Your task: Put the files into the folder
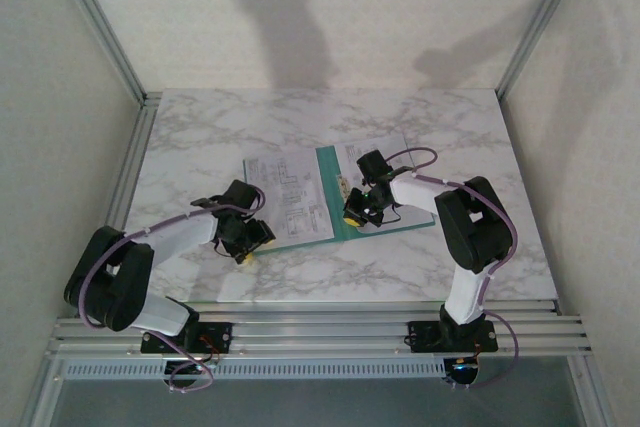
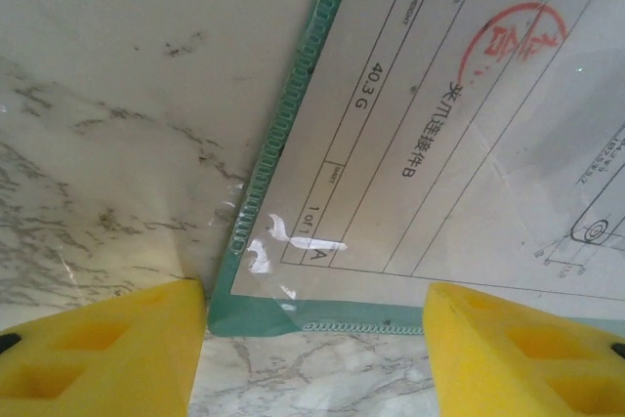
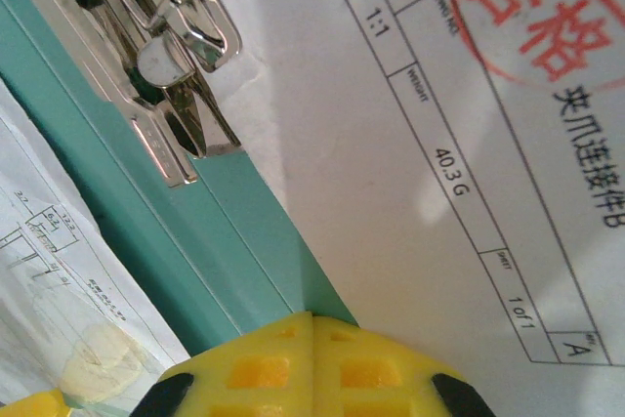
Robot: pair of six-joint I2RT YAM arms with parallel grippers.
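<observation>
**Left claw** [image 2: 312, 366]: the jaws stand apart at a middling width and grip nothing. The yellow fingers [image 2: 98, 351] flank the near corner of the folder [image 2: 256, 313], which lies just ahead of the tips. The left finger sits just beside that corner; whether they touch cannot be told. Further ahead lies the left sheet [image 2: 439, 153] under glossy film, showing a title block and a red stamp. The marble table [image 2: 107, 104] lies ahead-left of the claw.

**Right claw** [image 3: 312, 363]: the jaws are closed, pads flush together. The tips sit over the line where the folder's teal strip meets the right sheet [image 3: 430, 144]. Whether they press on it cannot be told. The metal clip [image 3: 161, 51] lies ahead-left of the tips on the centre fold.

**Top view:** the folder lies open and flat on the table. The left claw is at its near-left corner. The right claw is over the fold, near the folder's near edge.
</observation>
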